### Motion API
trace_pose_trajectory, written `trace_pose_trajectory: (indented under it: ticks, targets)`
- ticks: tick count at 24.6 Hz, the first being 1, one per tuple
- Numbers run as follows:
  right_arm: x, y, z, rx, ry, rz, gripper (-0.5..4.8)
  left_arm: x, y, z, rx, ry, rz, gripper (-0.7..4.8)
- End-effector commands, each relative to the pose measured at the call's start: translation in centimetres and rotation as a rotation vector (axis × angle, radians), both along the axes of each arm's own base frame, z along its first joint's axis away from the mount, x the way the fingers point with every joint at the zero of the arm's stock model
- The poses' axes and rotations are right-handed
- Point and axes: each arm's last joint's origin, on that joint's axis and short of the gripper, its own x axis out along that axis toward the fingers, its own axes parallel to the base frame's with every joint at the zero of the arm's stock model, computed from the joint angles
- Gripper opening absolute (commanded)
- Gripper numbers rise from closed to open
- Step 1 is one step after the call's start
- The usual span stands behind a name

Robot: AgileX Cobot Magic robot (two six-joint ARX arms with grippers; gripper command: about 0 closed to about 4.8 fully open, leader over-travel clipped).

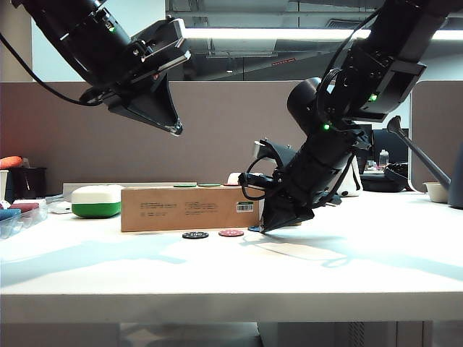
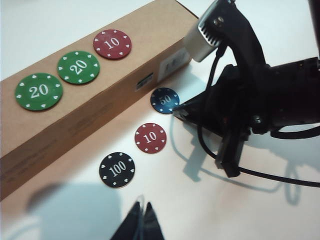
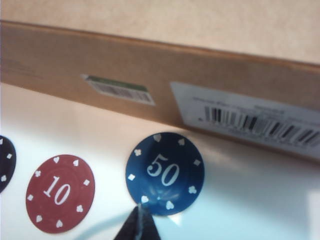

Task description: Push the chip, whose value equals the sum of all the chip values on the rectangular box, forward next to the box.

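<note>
Box: lying on the tabltop, carrying two green 20 chips and a red 10 chip on top. Blue 50 chip: sitting on the tabletop just beside the box's front face, below the barcode label. Red 10 chip on the tabletop and black 100 chip: lying nearby, farther from the box. Right end effector: fingers together, tip touching the blue chip's near rim. Left end effector: hanging high above the box, fingers together.
</note>
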Motion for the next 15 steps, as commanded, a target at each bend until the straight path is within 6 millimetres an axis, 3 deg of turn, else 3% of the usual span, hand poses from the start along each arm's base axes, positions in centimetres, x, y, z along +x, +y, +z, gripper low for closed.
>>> trace_pose_trajectory:
  ticks: [1, 9, 15]
  targets:
    - [-0.4, -0.4, -1.2, -0.070, 0.052, -0.026, -0.06, 0.0, -0.1, 0.3, -0.012, -0.015, -0.001, -0.05]
    - [-0.2, -0.2, -0.3, -0.029, 0.047, -0.008, -0.06, 0.0, -0.1, 0.3, -0.011, -0.015, -0.001, -0.05]
    - [-1.4, -0.8, 4.7, -0.014, 0.007, -0.010, -0.06, 0.0, 0.0, 0.3, -0.012, -0.015, -0.001, -0.05]
